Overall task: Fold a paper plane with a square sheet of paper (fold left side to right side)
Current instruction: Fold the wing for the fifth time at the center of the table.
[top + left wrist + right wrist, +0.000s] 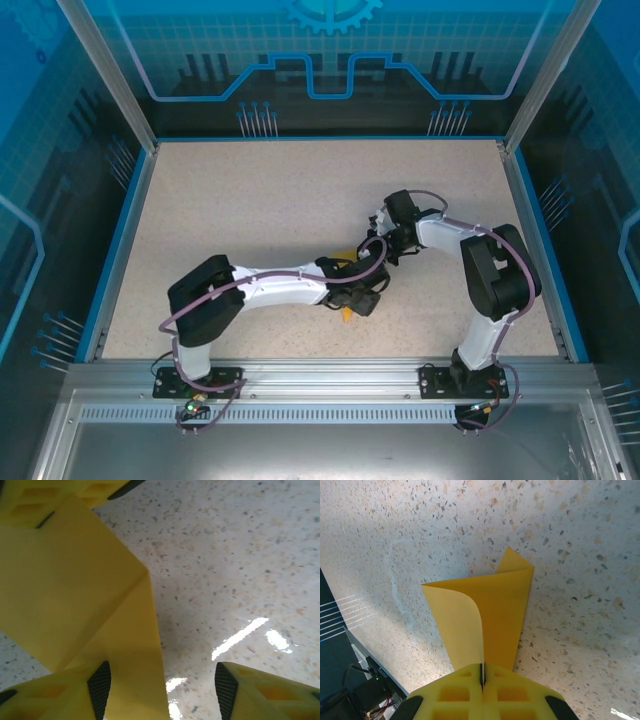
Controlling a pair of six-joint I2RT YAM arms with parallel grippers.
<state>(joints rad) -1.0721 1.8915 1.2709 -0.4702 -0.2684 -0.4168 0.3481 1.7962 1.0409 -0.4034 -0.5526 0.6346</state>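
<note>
Looks mid-fold: the right gripper [481,677] is pinched shut on the half-folded paper sheet [492,605] in the middle of the table [250,200], the left gripper [163,687] hangs part-open beside it holding nothing, so next it probably needs to press that crease flat.

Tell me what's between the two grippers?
The yellow paper, in the left wrist view: the right gripper pinches its far end; its near end lies inside the open left gripper.

Speckled beige tabletop [300,200] spreads beneath me at frame centre; blue circuit-patterned panels [330,60] line the top, aluminium posts [105,75] slant at the upper corners.
</note>
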